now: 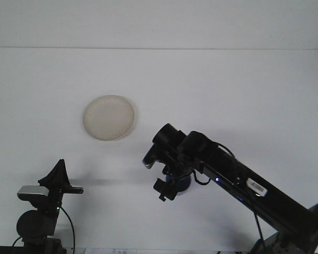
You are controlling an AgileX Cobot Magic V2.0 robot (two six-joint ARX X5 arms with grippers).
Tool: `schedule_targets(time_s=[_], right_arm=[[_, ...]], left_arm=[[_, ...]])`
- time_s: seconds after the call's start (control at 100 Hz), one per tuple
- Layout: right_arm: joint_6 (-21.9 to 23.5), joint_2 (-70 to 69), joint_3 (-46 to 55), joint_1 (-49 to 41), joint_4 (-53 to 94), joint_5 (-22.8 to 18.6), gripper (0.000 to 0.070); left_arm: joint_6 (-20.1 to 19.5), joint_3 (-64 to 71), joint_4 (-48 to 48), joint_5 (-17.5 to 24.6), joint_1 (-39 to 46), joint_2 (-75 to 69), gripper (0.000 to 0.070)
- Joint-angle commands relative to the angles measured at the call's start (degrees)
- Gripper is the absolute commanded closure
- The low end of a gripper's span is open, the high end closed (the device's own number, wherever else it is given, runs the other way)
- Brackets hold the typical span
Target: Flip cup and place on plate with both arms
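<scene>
The blue cup (179,182) sits directly beneath the right tool (167,185), whose grip state I cannot tell, with the plate (109,117) up-left of it.

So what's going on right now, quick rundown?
Right pincer low over a partly hidden blue object, grip unclear. Left pincer parked. Round cream plate bare, path clear.

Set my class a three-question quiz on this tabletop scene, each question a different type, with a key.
1. True or false: a cup stands on the plate.
2. Which arm reaches over the table toward the plate: A) left arm B) right arm?
3. Fill in: a small ___ object shows under the right arm's wrist.

Key: 1 false, nothing lies on the plate. 2 B; the left arm sits low at the near left edge. 3 blue.
</scene>
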State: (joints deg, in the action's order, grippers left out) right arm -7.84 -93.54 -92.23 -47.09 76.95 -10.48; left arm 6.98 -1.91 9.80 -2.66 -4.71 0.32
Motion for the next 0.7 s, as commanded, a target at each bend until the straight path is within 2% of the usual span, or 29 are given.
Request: schedule_targets(time_s=[0.0,0.15,0.25,0.43,0.69], right_arm=[[-2.7,2.6,-1.4,1.3,1.5,0.3,0.0211],[-2.7,9.1,-1.4,7.8,1.5,5.7,0.0212],[-0.9,13.1,-1.2,14.2,-0.3,8.6,0.0212],[3.9,22.0,5.4,25.7,-12.0,8.7,0.0212],[7.2,38.8,27.1,36.3,-30.1,9.5,0.0212]], left_arm=[[0.2,1.0,0.6,0.2,0.1,-0.1,0.0688],[0.2,1.0,0.6,0.2,0.1,-0.1,0.0688],[0.2,1.0,0.6,0.2,0.1,-0.1,0.0688],[0.2,1.0,0.6,0.2,0.1,-0.1,0.0688],[0.2,1.0,0.6,0.2,0.1,-0.1,0.0688]])
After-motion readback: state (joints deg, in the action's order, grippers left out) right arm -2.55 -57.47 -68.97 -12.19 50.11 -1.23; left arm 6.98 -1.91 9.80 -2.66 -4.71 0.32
